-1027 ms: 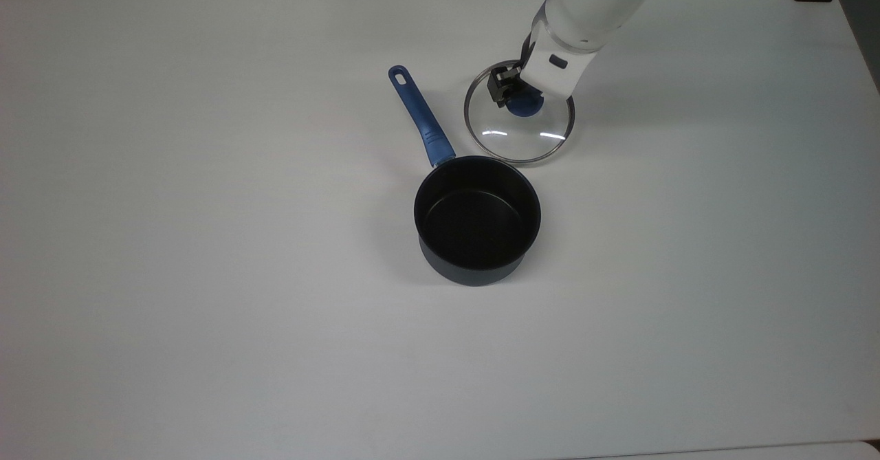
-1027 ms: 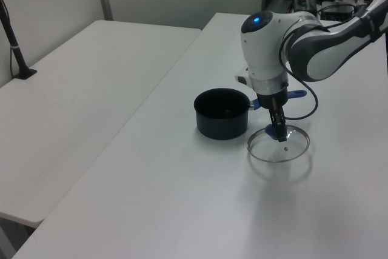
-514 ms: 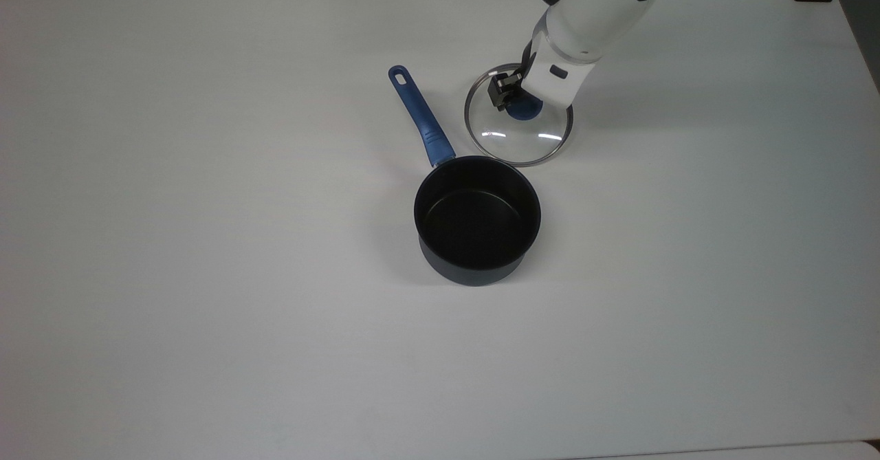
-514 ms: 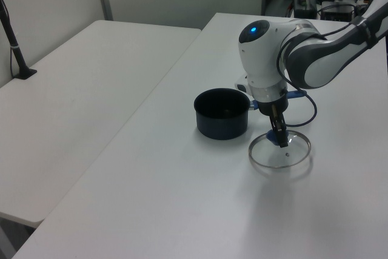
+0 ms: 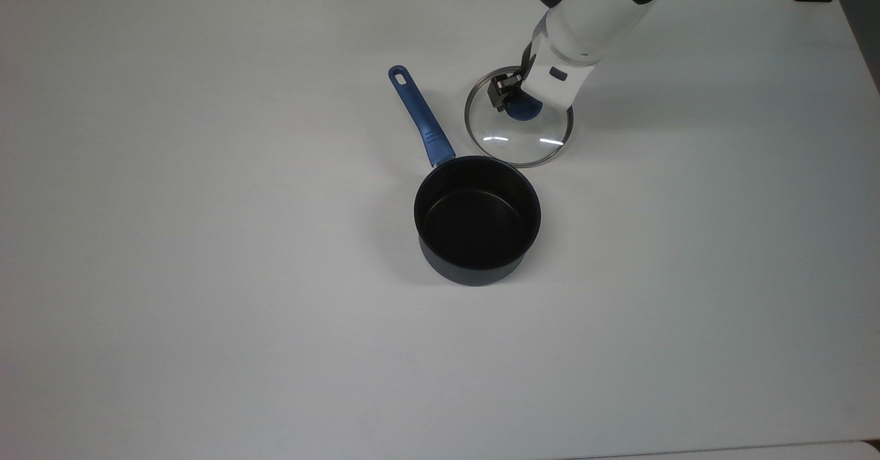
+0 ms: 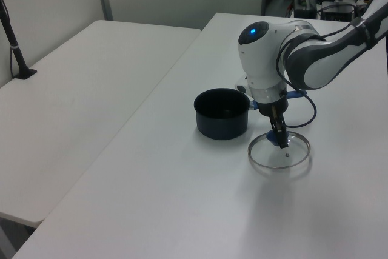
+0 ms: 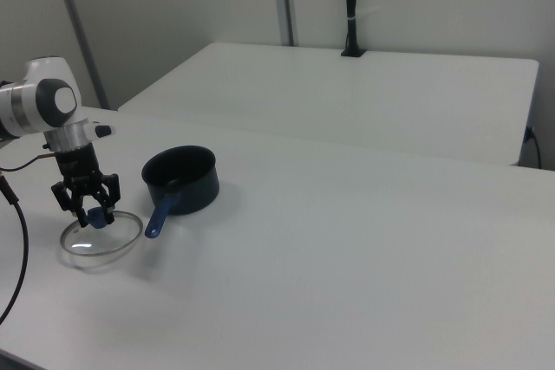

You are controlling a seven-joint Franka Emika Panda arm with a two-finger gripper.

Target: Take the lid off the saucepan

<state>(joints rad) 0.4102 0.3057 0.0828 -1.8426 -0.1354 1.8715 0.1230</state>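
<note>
- Claw [image 7: 85, 208] stands with its fingers closed on the lid's blue knob [image 5: 524, 110], holding it
- Lid [image 5: 519, 137] hangs tilted from the claw, not yet flat on the table [image 5: 206, 274], off the pan [image 5: 477, 221] and just beside its rim, at the top view's upper right
- Pan sits open, handle [image 5: 419, 116] pointing to the top view's upper left
- Task looks nearly done; setting the lid down, letting go and the retreat are left, I judge
- Risk: a finger snagging the knob on the way up could drag the glass into the pan
- Rising slantwise would cause that; a straight lift seems safest
</note>
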